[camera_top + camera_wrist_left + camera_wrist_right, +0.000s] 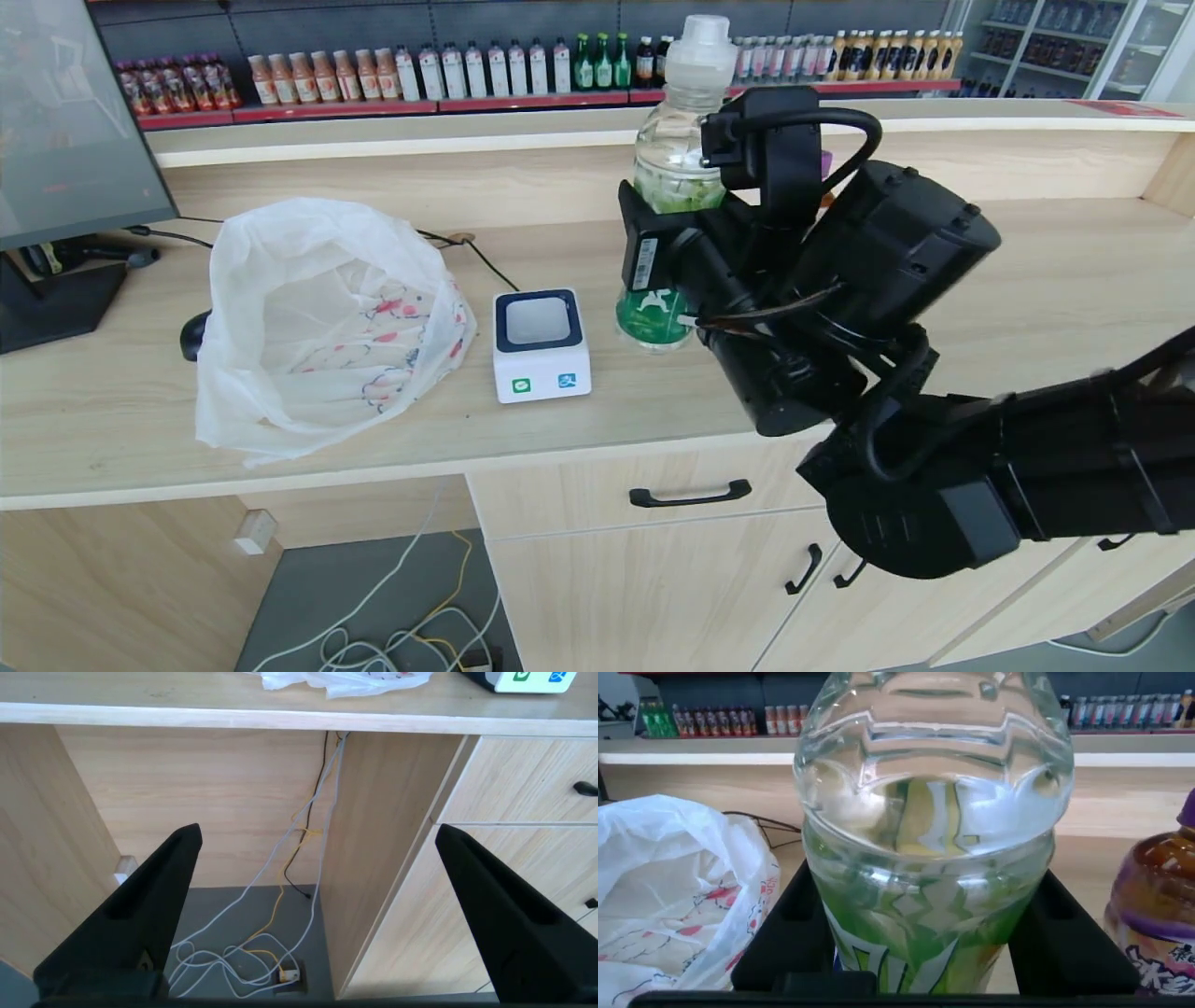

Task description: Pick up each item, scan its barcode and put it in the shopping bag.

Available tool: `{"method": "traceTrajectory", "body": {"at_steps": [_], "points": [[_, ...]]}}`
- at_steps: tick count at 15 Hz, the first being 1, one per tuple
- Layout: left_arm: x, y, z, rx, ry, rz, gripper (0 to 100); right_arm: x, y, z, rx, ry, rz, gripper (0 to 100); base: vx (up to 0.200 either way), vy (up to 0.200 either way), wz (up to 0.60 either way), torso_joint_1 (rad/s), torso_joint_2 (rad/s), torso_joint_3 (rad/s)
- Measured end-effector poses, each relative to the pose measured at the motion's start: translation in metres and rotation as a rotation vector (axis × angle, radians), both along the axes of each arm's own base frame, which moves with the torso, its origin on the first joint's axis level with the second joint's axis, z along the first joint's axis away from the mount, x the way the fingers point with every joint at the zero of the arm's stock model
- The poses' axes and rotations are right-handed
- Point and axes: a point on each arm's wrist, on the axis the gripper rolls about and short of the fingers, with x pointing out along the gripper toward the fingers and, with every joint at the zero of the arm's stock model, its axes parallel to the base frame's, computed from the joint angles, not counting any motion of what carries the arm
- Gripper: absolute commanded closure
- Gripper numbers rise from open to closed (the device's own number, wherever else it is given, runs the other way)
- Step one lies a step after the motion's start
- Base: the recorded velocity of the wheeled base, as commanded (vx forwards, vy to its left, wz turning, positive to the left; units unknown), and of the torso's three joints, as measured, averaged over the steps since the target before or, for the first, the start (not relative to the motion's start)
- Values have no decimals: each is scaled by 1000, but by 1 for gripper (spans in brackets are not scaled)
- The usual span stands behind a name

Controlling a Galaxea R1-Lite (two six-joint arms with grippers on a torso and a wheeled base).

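Observation:
A clear bottle (680, 140) with a white cap and a green label is held upright above the middle of the wooden counter (1046, 280). My right gripper (667, 250) is shut on the bottle (934, 849) at its label, one black finger (780, 929) on each side. A white plastic shopping bag (317, 317) lies open at the counter's left. Between the bag and the bottle sits the white barcode scanner (541, 345). My left gripper (318, 924) hangs open below the counter's edge, nothing between its fingers (140, 915).
A second bottle with a purple label (1158, 919) stands just beyond the held one. A monitor (65, 112) and a black mouse (191, 336) sit at the far left. Cables (252, 943) trail on the floor under the counter. Drawers (689, 495) lie below.

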Motion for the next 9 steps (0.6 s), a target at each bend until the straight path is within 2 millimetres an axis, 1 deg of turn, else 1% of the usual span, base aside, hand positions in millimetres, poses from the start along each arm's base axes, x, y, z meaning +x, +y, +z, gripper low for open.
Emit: {"method": "traceTrajectory", "body": {"at_steps": [2, 4, 6, 9], "points": [[0, 0, 0, 0, 0, 0, 0, -25, -6, 0, 23, 4, -4, 100, 0, 0, 0, 0, 0, 0], [0, 0, 0, 0, 0, 0, 0, -51, -15, -6, 13, 16, 3, 100, 0, 0, 0, 0, 0, 0], [0, 0, 0, 0, 0, 0, 0, -73, -25, -9, 13, 1, 21, 100, 0, 0, 0, 0, 0, 0], [0, 0, 0, 0, 0, 0, 0, -95, -42, -18, 32, -21, 14, 100, 0, 0, 0, 0, 0, 0]]}}
